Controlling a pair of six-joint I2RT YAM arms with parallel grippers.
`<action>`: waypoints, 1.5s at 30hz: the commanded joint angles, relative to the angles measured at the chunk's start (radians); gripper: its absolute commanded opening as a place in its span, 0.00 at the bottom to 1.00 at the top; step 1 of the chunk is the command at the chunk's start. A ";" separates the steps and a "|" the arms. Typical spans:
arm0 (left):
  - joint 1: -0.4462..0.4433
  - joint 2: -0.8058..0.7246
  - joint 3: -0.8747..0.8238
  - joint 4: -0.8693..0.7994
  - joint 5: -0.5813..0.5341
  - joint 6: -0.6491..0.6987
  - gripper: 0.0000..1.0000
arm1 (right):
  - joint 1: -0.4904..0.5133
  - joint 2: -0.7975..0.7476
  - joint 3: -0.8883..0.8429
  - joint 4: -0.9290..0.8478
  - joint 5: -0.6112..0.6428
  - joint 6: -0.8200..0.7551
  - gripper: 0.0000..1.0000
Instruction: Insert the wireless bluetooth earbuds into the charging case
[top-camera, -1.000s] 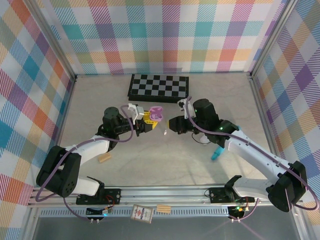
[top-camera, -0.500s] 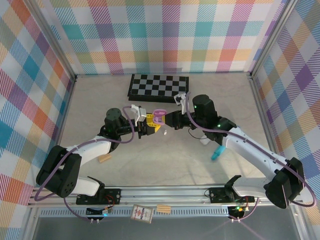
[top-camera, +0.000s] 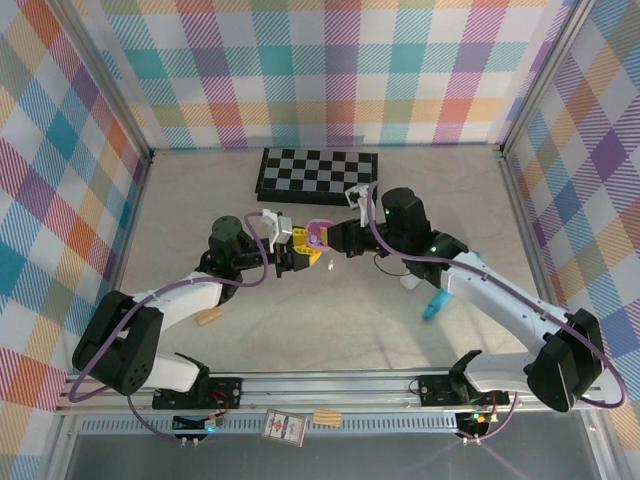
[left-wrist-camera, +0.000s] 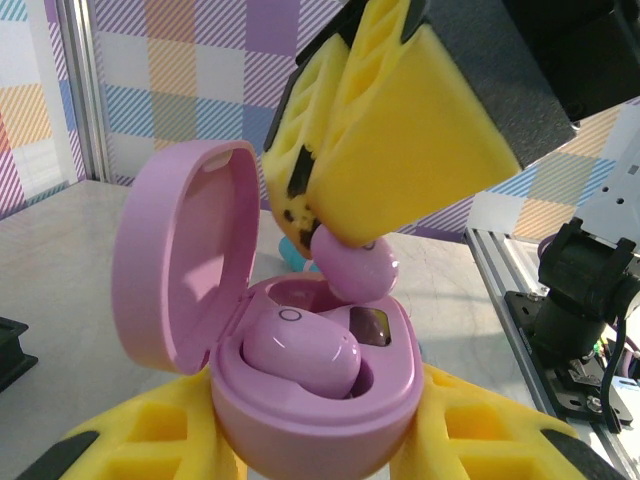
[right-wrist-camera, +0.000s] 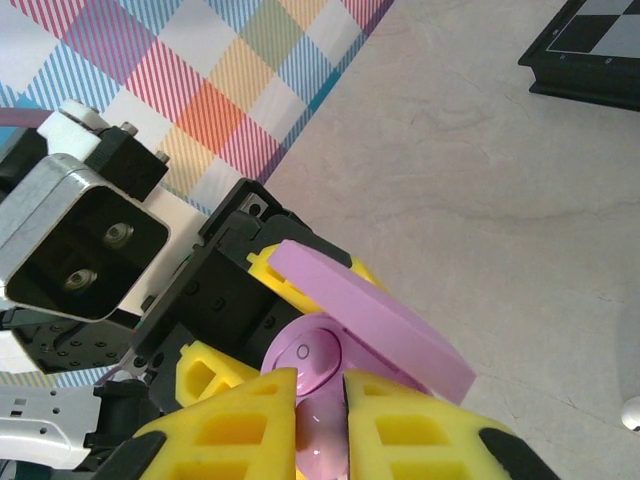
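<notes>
My left gripper (top-camera: 300, 250) (left-wrist-camera: 315, 445) is shut on the pink charging case (top-camera: 318, 234) (left-wrist-camera: 310, 410) and holds it above the table with the lid (left-wrist-camera: 175, 260) (right-wrist-camera: 370, 310) swung open. One pink earbud (left-wrist-camera: 300, 350) (right-wrist-camera: 305, 360) sits in the case's left well. My right gripper (top-camera: 334, 240) (right-wrist-camera: 320, 420) is shut on a second pink earbud (left-wrist-camera: 355, 268) (right-wrist-camera: 322, 450). Its yellow fingers (left-wrist-camera: 400, 130) hold that bud just above the case's right well, at or almost at the rim.
A folded chessboard (top-camera: 318, 173) lies at the back centre. A teal stick (top-camera: 433, 306) and a small white item (top-camera: 410, 282) lie under the right arm. A tan block (top-camera: 209, 317) rests near the left arm. Plaid walls close in three sides.
My right gripper has travelled left with the pink earbud, from slightly apart to right over the open case. My left gripper shifted slightly right, then held still.
</notes>
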 joint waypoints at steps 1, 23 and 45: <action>-0.009 -0.012 0.029 0.019 0.041 0.018 0.29 | -0.005 0.019 0.028 0.036 -0.001 -0.018 0.18; -0.007 -0.013 0.041 -0.011 0.026 0.035 0.29 | -0.005 -0.004 0.041 -0.037 0.068 -0.056 0.34; -0.007 -0.043 0.015 -0.052 -0.034 0.142 0.28 | -0.025 -0.087 0.072 -0.097 0.213 0.060 0.71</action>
